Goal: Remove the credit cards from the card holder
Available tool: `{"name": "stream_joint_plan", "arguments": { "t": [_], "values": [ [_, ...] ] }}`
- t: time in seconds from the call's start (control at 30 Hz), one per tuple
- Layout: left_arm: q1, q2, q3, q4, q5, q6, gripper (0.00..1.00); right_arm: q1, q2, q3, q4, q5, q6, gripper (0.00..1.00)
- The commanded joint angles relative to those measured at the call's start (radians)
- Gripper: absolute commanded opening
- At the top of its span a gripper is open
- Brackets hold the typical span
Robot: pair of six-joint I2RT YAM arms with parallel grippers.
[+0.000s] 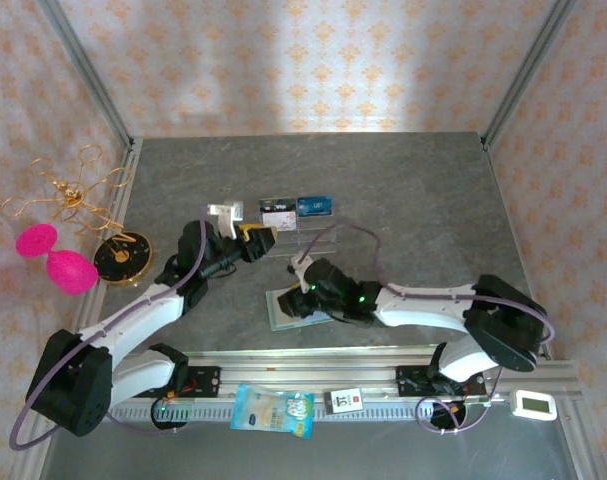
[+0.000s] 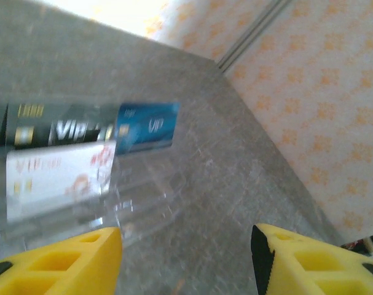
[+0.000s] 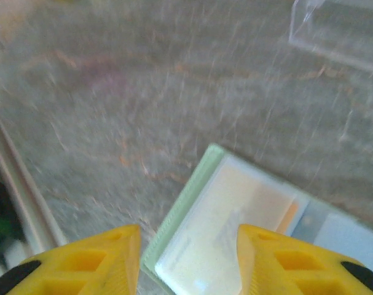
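The sage-green card holder (image 1: 280, 310) lies open on the table near the front. In the right wrist view its green edge (image 3: 181, 209) frames clear pockets with a pale tan credit card (image 3: 247, 212) inside. My right gripper (image 3: 189, 261) is open just above the wallet's near corner, with a finger on each side of it; it also shows from above (image 1: 305, 300). My left gripper (image 2: 186, 264) is open and empty in front of the clear acrylic rack (image 2: 137, 203). The rack holds a whitish card (image 2: 57, 175), a dark card (image 2: 57, 130) and a blue card (image 2: 148, 125).
The acrylic rack (image 1: 298, 222) stands mid-table behind the wallet. Pink egg shapes (image 1: 58, 258), a gold wire ornament (image 1: 73, 190) and a black disc (image 1: 121, 258) sit off the left edge. A blue packet (image 1: 273, 410) lies on the front rail.
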Motion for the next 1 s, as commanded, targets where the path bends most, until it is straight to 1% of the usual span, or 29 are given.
{"name": "stream_joint_plan", "arguments": {
  "t": [0.0, 0.2, 0.3, 0.43, 0.47, 0.5, 0.63, 0.7, 0.73, 0.8, 0.97],
  "values": [
    [-0.018, -0.062, -0.057, 0.104, -0.095, -0.202, 0.58, 0.063, 0.086, 0.059, -0.066, 0.191, -0.038, 0.45],
    [-0.019, -0.125, -0.117, 0.054, -0.129, -0.208, 0.58, 0.109, 0.204, 0.148, -0.135, 0.293, -0.053, 0.45],
    [-0.019, -0.143, -0.123, 0.017, -0.142, -0.199, 0.57, 0.121, 0.245, 0.172, -0.178, 0.319, -0.047, 0.45],
    [-0.019, -0.155, -0.144, 0.015, -0.140, -0.199, 0.56, 0.131, 0.295, 0.203, -0.245, 0.341, -0.029, 0.44],
    [-0.020, -0.155, -0.151, 0.018, -0.134, -0.199, 0.56, 0.133, 0.306, 0.206, -0.259, 0.346, -0.023, 0.43],
    [-0.022, -0.155, -0.153, 0.014, -0.134, -0.202, 0.56, 0.132, 0.311, 0.204, -0.264, 0.349, -0.013, 0.39],
    [-0.038, -0.154, -0.161, -0.008, -0.131, -0.194, 0.52, 0.132, 0.289, 0.176, -0.222, 0.357, 0.042, 0.13],
    [-0.060, -0.152, -0.168, -0.015, -0.138, -0.193, 0.50, 0.131, 0.272, 0.162, -0.175, 0.341, 0.060, 0.04],
    [-0.072, -0.150, -0.172, -0.024, -0.144, -0.194, 0.48, 0.126, 0.262, 0.154, -0.151, 0.336, 0.077, 0.01],
    [-0.101, -0.143, -0.180, -0.035, -0.154, -0.197, 0.41, 0.118, 0.234, 0.130, -0.102, 0.327, 0.107, 0.00],
    [-0.177, -0.138, -0.215, -0.090, -0.200, -0.207, 0.11, 0.091, 0.142, 0.048, 0.056, 0.258, 0.168, 0.00]
  ]
}}
